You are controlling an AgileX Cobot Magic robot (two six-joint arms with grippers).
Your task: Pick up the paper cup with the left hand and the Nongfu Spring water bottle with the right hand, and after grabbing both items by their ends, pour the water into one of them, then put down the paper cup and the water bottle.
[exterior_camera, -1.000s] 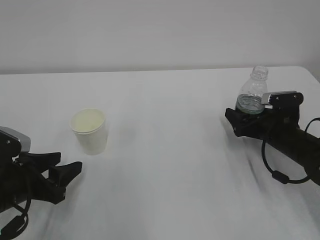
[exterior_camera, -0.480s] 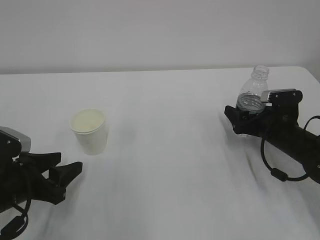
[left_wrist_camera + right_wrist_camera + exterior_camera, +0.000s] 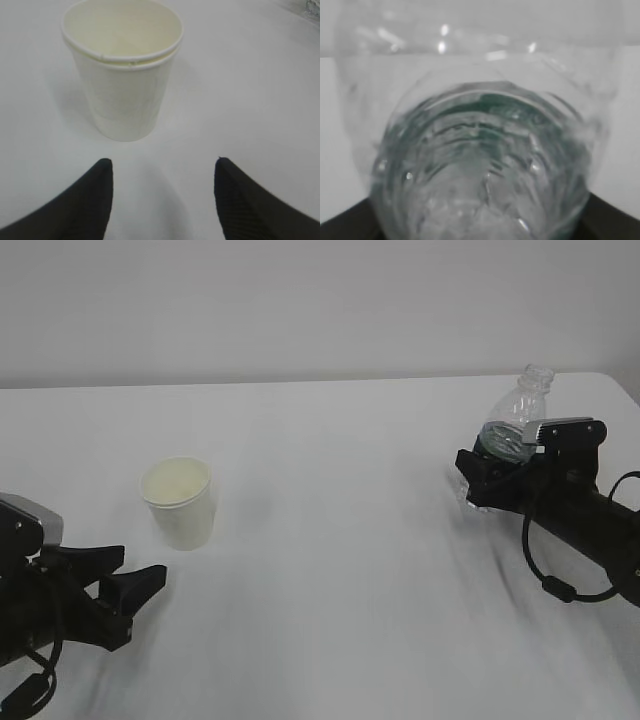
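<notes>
- While the paper cup [image 3: 179, 502] just sits upright on the white counter [image 3: 330, 540] over on the left, nothing is touching it.
- From the left wrist view you can see the cup [image 3: 122, 67] is empty-looking inside, pale yellowish, with a double rolled rim like two cups nested together.
- The left hand [image 3: 125, 590] is low on the counter, near side of the cup and a bit left of it, jaws spread apart with nothing between them. Both black fingertips [image 3: 95, 192] point at the cup but stay clear of it.
- Over on the far right, the water bottle [image 3: 515, 425] is tilted, neck leaning up and to the right, no cap on it.
- The right hand [image 3: 490, 480] has its jaws around the bottle's lower part, and they look clamped on it.
- The right wrist view is basically all bottle [image 3: 480, 165]: clear ribbed plastic, a bit of green, pressed right up to the lens, with dark finger bits in the bottom corners.
</notes>
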